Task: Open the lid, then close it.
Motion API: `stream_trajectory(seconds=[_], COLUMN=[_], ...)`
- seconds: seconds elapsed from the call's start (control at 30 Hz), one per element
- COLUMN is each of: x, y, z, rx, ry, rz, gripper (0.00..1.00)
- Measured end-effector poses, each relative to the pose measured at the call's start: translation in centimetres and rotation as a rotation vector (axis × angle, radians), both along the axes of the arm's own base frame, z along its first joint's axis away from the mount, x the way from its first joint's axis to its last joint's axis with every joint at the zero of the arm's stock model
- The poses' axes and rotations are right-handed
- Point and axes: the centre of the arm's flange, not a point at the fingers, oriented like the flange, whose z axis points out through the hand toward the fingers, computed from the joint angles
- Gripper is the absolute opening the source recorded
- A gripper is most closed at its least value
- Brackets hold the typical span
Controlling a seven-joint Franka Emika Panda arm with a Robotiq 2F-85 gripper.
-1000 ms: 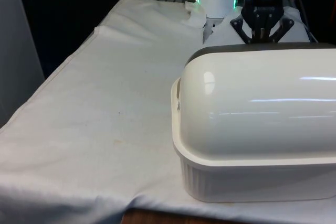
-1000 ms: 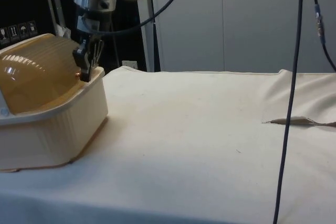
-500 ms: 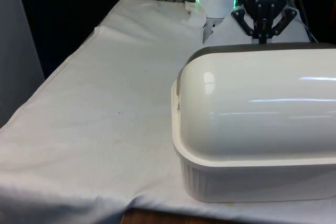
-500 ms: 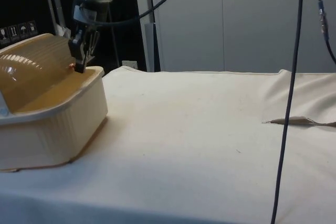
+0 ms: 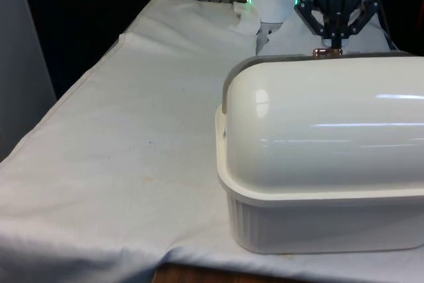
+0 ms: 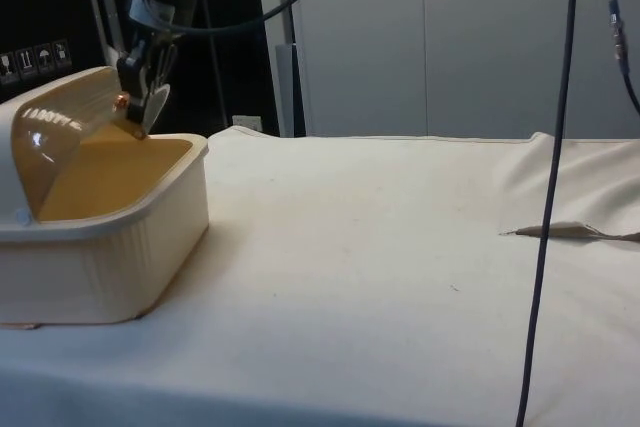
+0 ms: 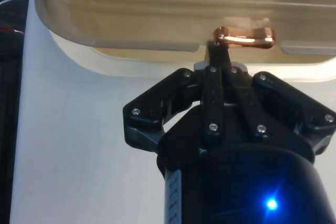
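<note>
The lid [image 6: 70, 122] has swung up and back since a second ago. The gripper [image 7: 227, 51] has risen, clamped narrow on its one copper handle [image 7: 245, 36]. One bread box [image 5: 318, 223] sits at the front view's right.

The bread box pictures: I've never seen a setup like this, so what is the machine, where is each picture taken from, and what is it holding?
The machine is a white robot arm ending in a black two-finger gripper. One camera faces the robot across the table, one looks from the table's side, and one rides on the wrist above the fingers. On the white cloth stands a cream bread box with a rounded roll-top lid. The fingers are shut on the lid's small copper handle. In the side view the lid is partly raised, so the box's inside shows. A dark cable hangs in front of the side camera.
</note>
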Motion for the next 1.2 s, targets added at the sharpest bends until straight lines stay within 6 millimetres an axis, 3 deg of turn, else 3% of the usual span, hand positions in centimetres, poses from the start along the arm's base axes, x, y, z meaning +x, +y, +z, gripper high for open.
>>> stream_trajectory(seconds=[1.2], x=[3.2], y=[0.8], z=[4.2], rx=[0.011], ry=[-0.118], rz=[0.016], gripper=[0.0])
